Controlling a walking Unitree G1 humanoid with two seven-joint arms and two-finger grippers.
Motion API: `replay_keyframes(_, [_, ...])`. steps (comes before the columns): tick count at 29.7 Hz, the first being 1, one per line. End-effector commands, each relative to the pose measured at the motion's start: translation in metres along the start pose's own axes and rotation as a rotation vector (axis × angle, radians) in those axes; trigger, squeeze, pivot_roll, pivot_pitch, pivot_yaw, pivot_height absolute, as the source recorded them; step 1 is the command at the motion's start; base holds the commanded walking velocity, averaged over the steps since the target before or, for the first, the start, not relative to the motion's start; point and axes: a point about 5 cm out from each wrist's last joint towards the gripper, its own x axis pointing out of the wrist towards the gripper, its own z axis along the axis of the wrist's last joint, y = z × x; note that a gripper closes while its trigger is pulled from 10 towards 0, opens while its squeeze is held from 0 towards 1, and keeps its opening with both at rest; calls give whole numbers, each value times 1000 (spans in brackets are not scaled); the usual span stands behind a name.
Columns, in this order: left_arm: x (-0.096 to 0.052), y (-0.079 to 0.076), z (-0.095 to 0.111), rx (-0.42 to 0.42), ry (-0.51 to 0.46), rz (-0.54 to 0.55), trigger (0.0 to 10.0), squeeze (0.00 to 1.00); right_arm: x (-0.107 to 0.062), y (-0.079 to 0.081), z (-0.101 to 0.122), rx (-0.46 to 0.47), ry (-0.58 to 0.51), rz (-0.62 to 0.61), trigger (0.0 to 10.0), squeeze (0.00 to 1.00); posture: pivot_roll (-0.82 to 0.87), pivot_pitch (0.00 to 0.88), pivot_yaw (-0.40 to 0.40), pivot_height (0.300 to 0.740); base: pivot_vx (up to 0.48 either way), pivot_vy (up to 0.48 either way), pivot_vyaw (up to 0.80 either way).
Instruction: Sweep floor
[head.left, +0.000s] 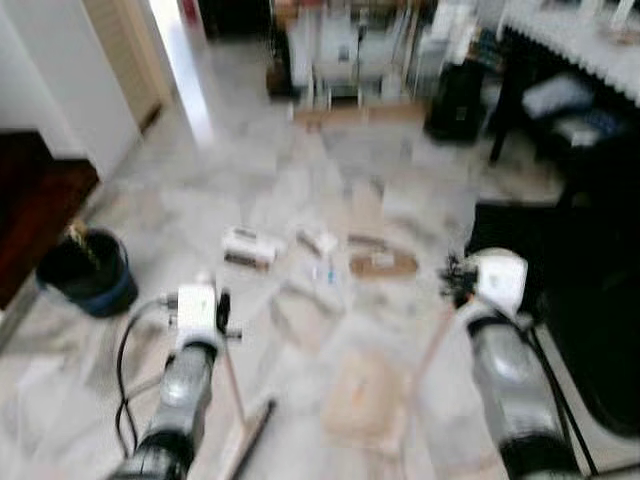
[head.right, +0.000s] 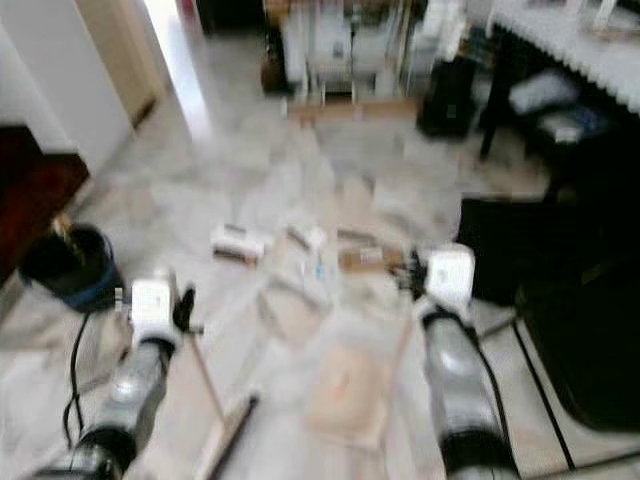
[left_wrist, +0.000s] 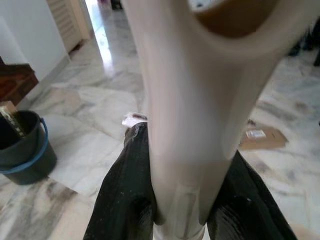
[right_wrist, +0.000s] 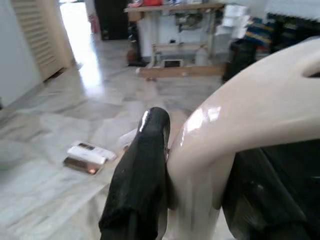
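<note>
My left gripper (head.left: 222, 318) is shut on a cream broom handle (left_wrist: 200, 100), which its black fingers (left_wrist: 125, 200) clamp from both sides. The broom stick (head.left: 233, 385) slants down to the broom head (head.left: 250, 440) on the marble floor between my arms. My right gripper (head.left: 455, 282) is shut on the curved cream handle (right_wrist: 235, 130) of a dustpan (head.left: 360, 400) that rests on the floor in front of me. Litter lies ahead: a white box (head.left: 250, 247), a small white packet (head.left: 318, 240), a brown cardboard piece (head.left: 383, 263) and small scraps (head.left: 325, 272).
A dark bucket with a blue rim (head.left: 88, 270) stands at the left by a brown step (head.left: 35, 205). Dark furniture (head.left: 590, 260) and a table with a white cloth (head.left: 575, 40) line the right. Shelving and boxes (head.left: 350, 50) stand at the far end. The picture is blurred.
</note>
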Motion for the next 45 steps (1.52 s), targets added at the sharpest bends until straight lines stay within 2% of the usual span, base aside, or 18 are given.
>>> replay_keyframes(1, [12, 0, 28, 4, -125, 14, 10000, 0, 3, 0, 3, -19, -17, 22, 10000, 0, -63, 0, 37, 740, 0, 0, 0])
replay_keyframes(17, [9, -5, 27, 11, -127, 16, 10000, 0, 2, -4, -4, -9, -6, 29, 10000, 0, -60, 0, 32, 740, 0, 0, 0])
replay_keyframes(23, [7, -2, 27, 12, -133, 36, 10000, 0, 2, -2, -6, 1, -2, 35, 10000, 0, -57, 0, 35, 740, 0, 0, 0])
replay_keyframes(29, [6, -4, 32, 14, -168, 32, 10000, 0, 4, 1, 0, 3, -31, 43, 10000, 0, -57, 0, 39, 740, 0, 0, 0])
replay_keyframes(45, [10, -6, 42, 18, -194, 23, 10000, 0, 10, 1, 13, 18, -81, 29, 10000, 0, -57, 14, 49, 740, 260, 0, 0])
